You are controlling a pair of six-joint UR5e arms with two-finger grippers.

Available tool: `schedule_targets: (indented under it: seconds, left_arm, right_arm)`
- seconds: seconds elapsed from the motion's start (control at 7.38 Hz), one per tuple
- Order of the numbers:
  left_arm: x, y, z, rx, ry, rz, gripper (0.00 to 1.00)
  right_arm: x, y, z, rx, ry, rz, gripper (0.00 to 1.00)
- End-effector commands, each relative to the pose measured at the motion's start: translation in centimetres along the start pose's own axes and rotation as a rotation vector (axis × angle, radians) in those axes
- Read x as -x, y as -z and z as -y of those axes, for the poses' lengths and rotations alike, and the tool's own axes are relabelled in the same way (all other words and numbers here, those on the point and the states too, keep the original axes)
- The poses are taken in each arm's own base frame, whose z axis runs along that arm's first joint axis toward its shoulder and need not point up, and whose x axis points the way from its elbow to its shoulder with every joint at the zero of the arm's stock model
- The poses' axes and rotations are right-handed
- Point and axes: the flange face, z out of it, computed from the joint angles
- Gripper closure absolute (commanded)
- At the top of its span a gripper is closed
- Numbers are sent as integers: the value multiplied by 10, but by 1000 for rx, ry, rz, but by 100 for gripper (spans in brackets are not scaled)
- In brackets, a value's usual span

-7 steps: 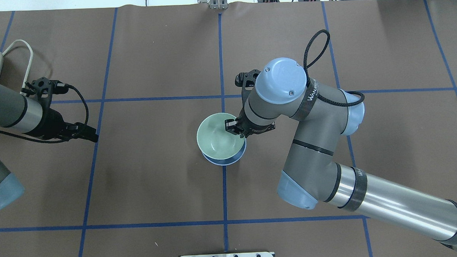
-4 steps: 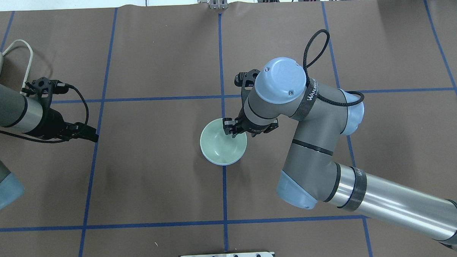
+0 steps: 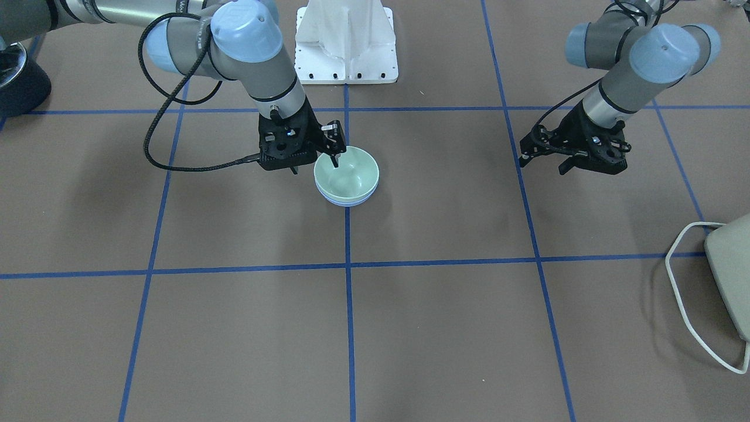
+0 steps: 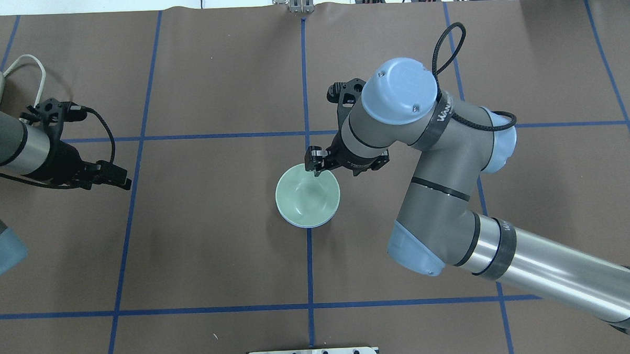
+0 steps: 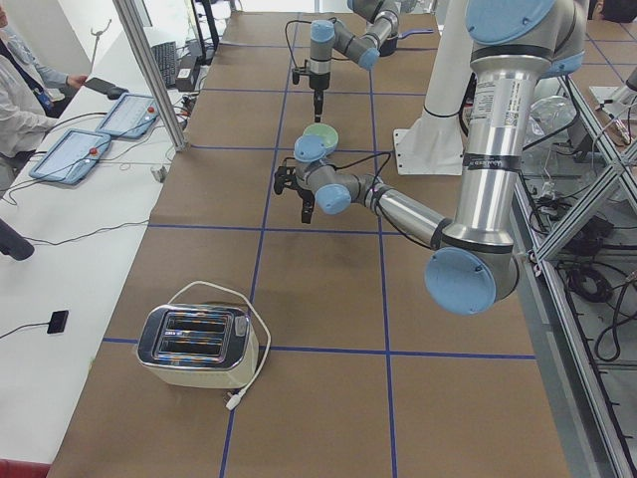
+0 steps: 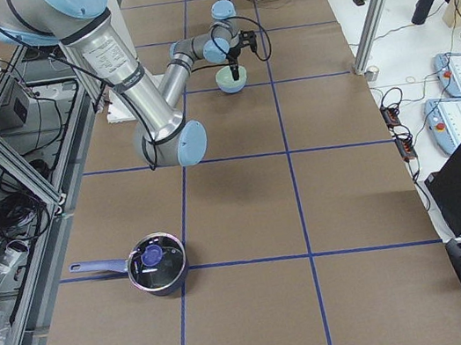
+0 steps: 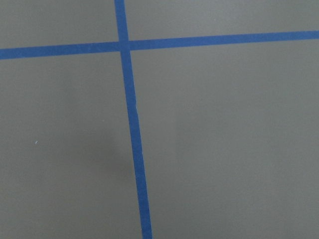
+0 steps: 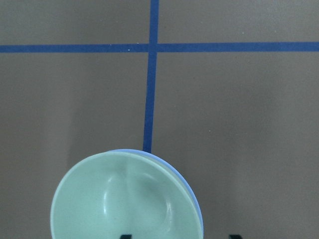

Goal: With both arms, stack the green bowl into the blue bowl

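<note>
The green bowl (image 4: pixel 308 195) sits nested in the blue bowl (image 4: pixel 309 227) at the table's centre; only a thin blue rim shows beneath it. Both show in the front view, the green bowl (image 3: pixel 347 173) above the blue bowl (image 3: pixel 345 203), and in the right wrist view, the green bowl (image 8: pixel 124 199) and the blue rim (image 8: pixel 197 209). My right gripper (image 4: pixel 325 169) is open and empty, raised just above the bowls' far rim (image 3: pixel 313 167); its fingertips stand wide apart at the bottom edge of the right wrist view. My left gripper (image 4: pixel 118 181) is open and empty, far to the left over bare table (image 3: pixel 542 161).
A toaster (image 5: pixel 196 344) with a white cable stands at the table's left end. A lidded pot (image 6: pixel 153 262) sits near the right end. The white pedestal base (image 3: pixel 345 41) stands at the robot's side. Blue tape lines grid the brown table.
The right gripper let go of the green bowl, which settled down into the blue bowl, then rose and drew back over the far rim. The left arm barely moved.
</note>
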Motion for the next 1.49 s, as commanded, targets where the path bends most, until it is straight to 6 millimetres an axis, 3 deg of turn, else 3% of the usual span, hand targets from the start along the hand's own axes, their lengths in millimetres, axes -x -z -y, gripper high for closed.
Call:
schedule_targets:
  seconds: [0.0, 0.14, 0.27, 0.41, 0.54, 0.68, 0.81, 0.95, 1.08, 1.22, 1.35]
  left_arm:
    - [29, 29, 14, -9, -24, -15, 3]
    - [73, 48, 15, -21, -51, 4, 2]
    - [128, 70, 17, -30, -101, 15, 2]
    - [184, 90, 22, -44, -141, 24, 2]
    - [230, 105, 26, -57, -162, 23, 2]
    - [270, 124, 26, -73, -167, 16, 2]
    - [306, 141, 20, -77, -172, 31, 2]
    - [328, 154, 9, -67, -169, 49, 2]
    - [338, 158, 5, -55, -157, 54, 2]
    - [353, 152, -18, -36, -125, 65, 2]
    - [355, 151, -24, -33, -121, 68, 2]
  right_arm:
    - [-60, 48, 43, 14, -80, 33, 0]
    - [-95, 57, 49, -12, -22, 12, 0]
    - [-140, 78, 69, -51, 39, -17, 0]
    - [-183, 95, 60, -67, 99, -40, 0]
    - [-220, 114, 67, -95, 61, -68, 0]
    - [-246, 125, 76, -90, 16, -69, 0]
    - [-257, 140, 84, -66, -18, -29, 0]
    - [-268, 140, 82, -64, -28, -37, 0]
    - [-282, 140, 77, -72, -43, -57, 0]
    - [-319, 134, 69, -61, -88, -93, 0]
    - [-356, 137, 63, -59, -122, -125, 0]
